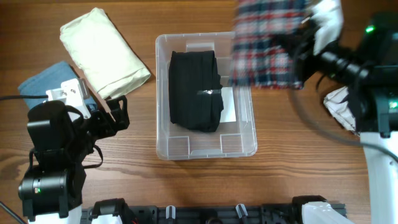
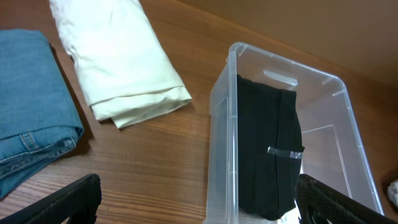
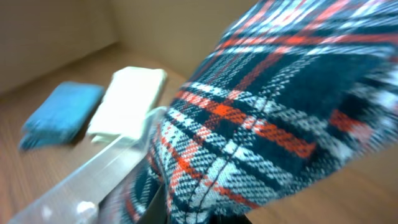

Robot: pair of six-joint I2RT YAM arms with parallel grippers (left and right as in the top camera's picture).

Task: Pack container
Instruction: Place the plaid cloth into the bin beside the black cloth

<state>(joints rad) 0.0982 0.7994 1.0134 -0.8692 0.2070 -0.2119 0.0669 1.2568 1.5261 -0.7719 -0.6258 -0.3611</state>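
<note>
The clear container (image 1: 166, 146) stands mid-table with a folded black garment (image 1: 196, 90) inside, on its left side; both also show in the left wrist view, the container (image 2: 221, 124) and the black garment (image 2: 267, 143). My right gripper (image 1: 303, 38) is shut on a folded plaid garment (image 1: 267, 43) and holds it in the air over the container's far right corner. The plaid cloth (image 3: 261, 124) fills about the right half of the right wrist view and hides the jaws. My left gripper (image 1: 115, 112) is open and empty, left of the container.
A folded cream garment (image 1: 102, 53) and folded blue jeans (image 1: 43, 81) lie at the far left. A white item (image 1: 339, 106) lies at the right by the right arm. The container's white label (image 1: 229, 102) shows beside the black garment.
</note>
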